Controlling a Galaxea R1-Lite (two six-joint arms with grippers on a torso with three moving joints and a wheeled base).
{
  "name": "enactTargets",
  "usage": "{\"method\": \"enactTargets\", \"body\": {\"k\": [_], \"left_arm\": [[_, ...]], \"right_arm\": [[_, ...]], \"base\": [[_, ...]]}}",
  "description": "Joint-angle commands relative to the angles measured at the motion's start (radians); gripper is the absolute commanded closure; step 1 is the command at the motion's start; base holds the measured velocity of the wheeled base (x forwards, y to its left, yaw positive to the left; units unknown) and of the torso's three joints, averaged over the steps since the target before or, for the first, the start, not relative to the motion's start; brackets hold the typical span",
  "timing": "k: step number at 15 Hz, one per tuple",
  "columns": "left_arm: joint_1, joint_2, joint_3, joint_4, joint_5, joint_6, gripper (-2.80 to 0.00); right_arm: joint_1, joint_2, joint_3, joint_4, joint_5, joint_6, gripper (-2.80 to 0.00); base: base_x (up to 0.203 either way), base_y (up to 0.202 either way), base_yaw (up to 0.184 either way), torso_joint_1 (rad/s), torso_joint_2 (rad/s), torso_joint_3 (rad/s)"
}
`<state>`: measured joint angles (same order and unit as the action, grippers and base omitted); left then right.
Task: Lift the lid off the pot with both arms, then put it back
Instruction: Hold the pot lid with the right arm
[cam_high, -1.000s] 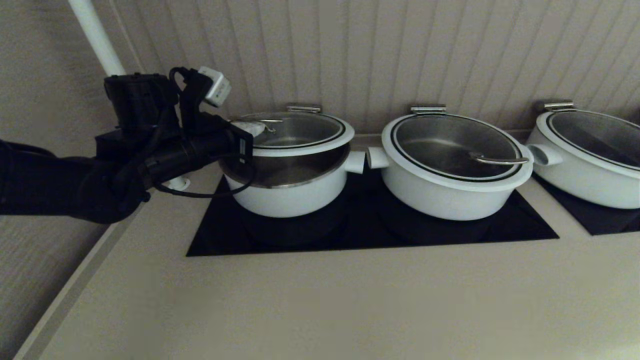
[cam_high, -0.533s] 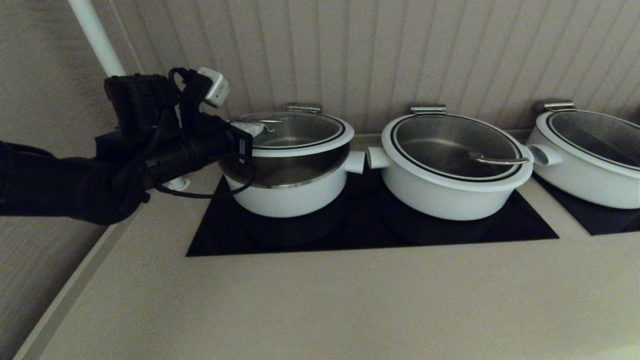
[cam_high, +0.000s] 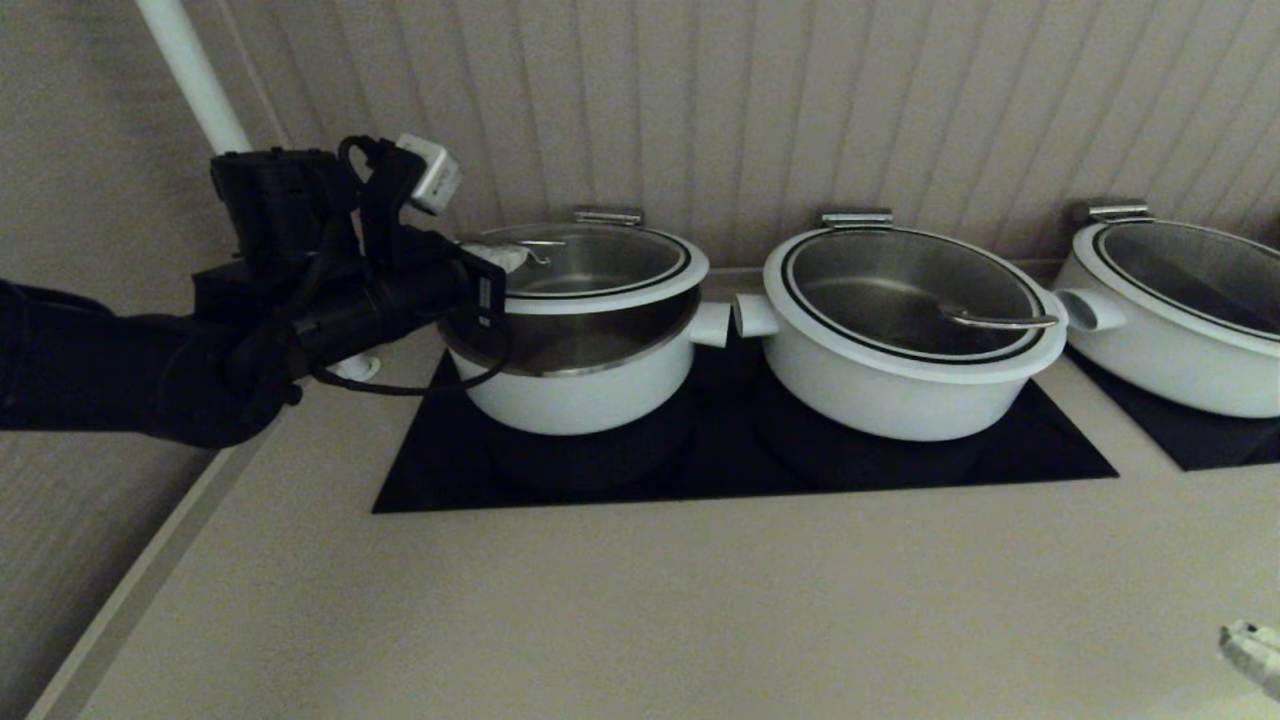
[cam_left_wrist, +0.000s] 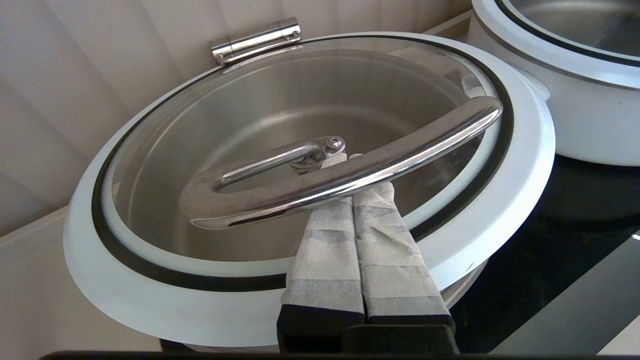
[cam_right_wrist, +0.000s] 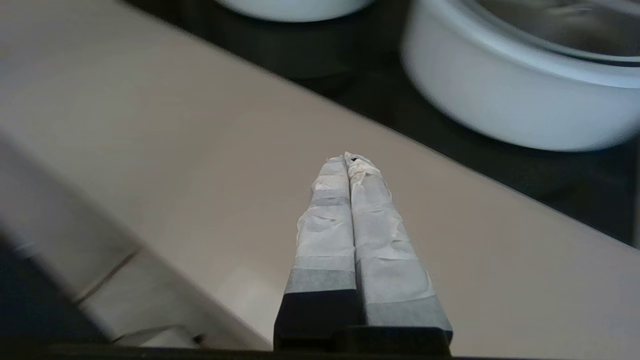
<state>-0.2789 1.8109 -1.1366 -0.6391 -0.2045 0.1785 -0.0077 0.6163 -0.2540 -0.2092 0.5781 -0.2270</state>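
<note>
The lid (cam_high: 600, 290) hangs lifted above the pot (cam_high: 570, 390), with a gap that shows the pot's steel inside. My left gripper (cam_high: 508, 256) reaches in from the left. In the left wrist view its taped fingers (cam_left_wrist: 325, 235) are shut together and pass under the steel handle (cam_left_wrist: 350, 177), which rests on top of them; the lid's white rim (cam_left_wrist: 520, 165) lies around them. My right gripper (cam_high: 1250, 648) shows at the lower right edge of the head view. In the right wrist view it (cam_right_wrist: 350, 159) is shut and empty above the beige counter.
Two wider white pots with lids (cam_high: 900, 340) (cam_high: 1180, 310) stand to the right on black cooktops (cam_high: 740, 470). A ribbed wall runs behind them, with a white pole (cam_high: 190, 70) at the back left. The beige counter (cam_high: 650, 610) stretches in front.
The tip of my right gripper has come into the head view at the lower right. The left arm and the lifted lid have barely moved.
</note>
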Motion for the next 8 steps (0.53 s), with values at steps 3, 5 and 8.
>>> {"method": "enactTargets", "body": {"k": [3, 5, 8], "left_arm": [[0.001, -0.001, 0.003, -0.004, -0.001, 0.001, 0.00], [0.000, 0.000, 0.001, -0.004, -0.001, 0.001, 0.00], [0.000, 0.002, 0.001, -0.004, 0.000, 0.001, 0.00]], "right_arm": [[0.001, 0.184, -0.006, -0.080, 0.169, -0.002, 0.00], [0.013, 0.283, -0.018, -0.154, 0.216, -0.002, 0.00], [0.114, 0.435, -0.024, -0.315, 0.236, 0.003, 0.00]], "base": [[0.000, 0.000, 0.000, 0.000, 0.00, 0.000], [0.000, 0.000, 0.000, 0.000, 0.00, 0.000], [0.000, 0.000, 0.000, 0.000, 0.00, 0.000]]}}
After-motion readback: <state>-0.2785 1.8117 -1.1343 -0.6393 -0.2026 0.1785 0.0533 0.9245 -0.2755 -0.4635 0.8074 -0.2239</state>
